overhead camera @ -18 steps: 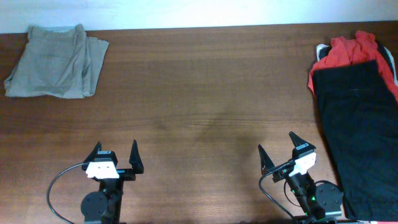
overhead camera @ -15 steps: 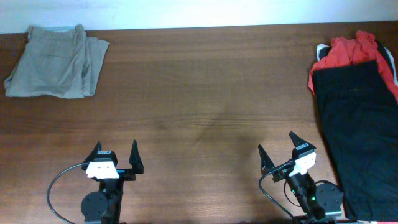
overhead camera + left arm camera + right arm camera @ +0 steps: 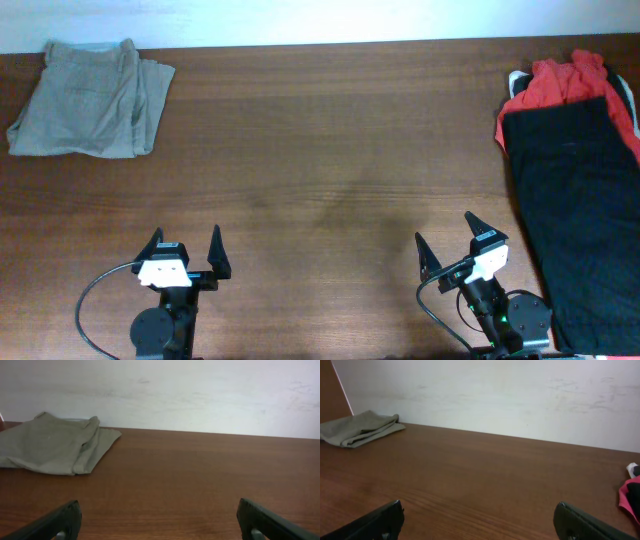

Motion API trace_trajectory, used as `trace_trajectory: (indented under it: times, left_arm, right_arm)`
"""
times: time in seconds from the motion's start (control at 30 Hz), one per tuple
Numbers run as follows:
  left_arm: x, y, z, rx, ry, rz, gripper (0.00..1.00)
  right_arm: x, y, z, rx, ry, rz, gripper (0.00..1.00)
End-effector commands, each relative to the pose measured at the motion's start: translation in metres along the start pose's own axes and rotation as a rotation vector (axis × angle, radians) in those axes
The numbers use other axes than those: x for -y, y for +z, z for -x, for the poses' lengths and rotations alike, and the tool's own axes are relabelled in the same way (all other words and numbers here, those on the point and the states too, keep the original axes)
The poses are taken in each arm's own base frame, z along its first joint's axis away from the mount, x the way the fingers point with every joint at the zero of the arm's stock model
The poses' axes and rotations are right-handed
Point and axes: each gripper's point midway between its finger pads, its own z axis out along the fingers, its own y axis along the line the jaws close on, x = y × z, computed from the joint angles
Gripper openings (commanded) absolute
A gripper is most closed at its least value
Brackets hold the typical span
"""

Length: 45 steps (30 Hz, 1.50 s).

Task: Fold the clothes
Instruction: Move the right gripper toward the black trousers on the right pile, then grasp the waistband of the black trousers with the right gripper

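At the far left corner, the khaki shorts (image 3: 90,98) seem folded already. By the right edge, the black shorts (image 3: 580,210) lie on the red T-shirt (image 3: 565,80), not folded yet. The left gripper (image 3: 185,242) and right gripper (image 3: 446,231) are wide open, holding nothing.

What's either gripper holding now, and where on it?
Nothing. The left gripper and right gripper are open and empty, clear of the black shorts and khaki shorts.

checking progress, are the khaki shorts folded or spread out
Folded: the khaki shorts lie as a compact rectangle, layered edges showing in the left wrist view.
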Motion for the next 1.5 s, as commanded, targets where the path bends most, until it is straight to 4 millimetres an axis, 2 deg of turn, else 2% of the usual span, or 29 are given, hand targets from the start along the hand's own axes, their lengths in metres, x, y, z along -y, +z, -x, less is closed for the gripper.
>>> trace_trajectory:
  times: [0.0,0.63,0.67,0.7,0.77,0.8,0.9,0.93,0.97,1.03,1.13,1.17,1.23,1.3,1.33,1.37,1.4,1.47]
  left_arm:
    - [-0.002,0.0,-0.002,-0.001,0.012,0.006,0.99]
    - [-0.002,0.0,-0.002,-0.001,0.012,0.006,0.99]
    - [-0.002,0.0,-0.002,-0.001,0.012,0.006,0.99]
    - [-0.002,0.0,-0.002,-0.001,0.012,0.006,0.99]
    - [-0.002,0.0,-0.002,-0.001,0.012,0.006,0.99]
    - [-0.002,0.0,-0.002,-0.001,0.012,0.006,0.99]
    - [-0.002,0.0,-0.002,-0.001,0.012,0.006,0.99]
    - [-0.002,0.0,-0.002,-0.001,0.012,0.006,0.99]
    - [-0.002,0.0,-0.002,-0.001,0.012,0.006,0.99]
    - [-0.002,0.0,-0.002,-0.001,0.012,0.006,0.99]
    - [-0.002,0.0,-0.002,-0.001,0.012,0.006,0.99]
    - [-0.002,0.0,-0.002,-0.001,0.012,0.006,0.99]
    - [-0.002,0.0,-0.002,-0.001,0.012,0.006,0.99]
    - [-0.002,0.0,-0.002,-0.001,0.012,0.006,0.99]
    - [-0.002,0.0,-0.002,-0.002,0.012,0.006,0.99]
    - [-0.002,0.0,-0.002,-0.001,0.012,0.006,0.99]
    - [-0.002,0.0,-0.002,-0.001,0.012,0.006,0.99]
    - [-0.002,0.0,-0.002,-0.001,0.012,0.006,0.99]
  right_arm:
    - [-0.001,0.0,-0.002,-0.004,0.001,0.004,0.98]
    - [-0.006,0.0,-0.002,-0.001,0.004,0.034,0.98]
    - [-0.013,0.0,0.0,0.003,0.033,0.074,0.99]
    - [-0.028,-0.002,-0.001,-0.007,0.109,0.161,0.99]
    - [-0.066,-0.013,-0.002,-0.074,0.361,0.385,0.99]
    - [-0.074,-0.016,-0.002,-0.097,0.422,0.432,0.99]
    - [-0.076,-0.017,-0.001,-0.111,0.485,0.446,0.99]
    - [-0.076,-0.017,0.002,-0.11,0.524,0.447,0.99]
    - [-0.077,-0.018,0.013,-0.075,0.543,0.464,0.99]
    - [-0.078,-0.025,0.057,0.089,0.452,0.497,0.98]
    - [-0.046,-0.035,0.13,0.313,0.322,0.288,0.99]
    - [-0.023,-0.037,0.156,0.333,0.245,0.12,0.99]
    - [0.004,-0.034,0.176,0.275,0.158,-0.062,0.99]
    - [0.037,-0.025,0.204,0.19,0.096,-0.246,0.99]
    - [0.062,-0.014,0.218,0.11,0.058,-0.377,0.99]
    - [0.084,-0.003,0.22,0.026,0.042,-0.481,0.99]
    - [0.097,0.009,0.218,-0.054,0.007,-0.532,0.99]
    - [0.128,0.044,0.203,-0.27,-0.107,-0.626,0.99]
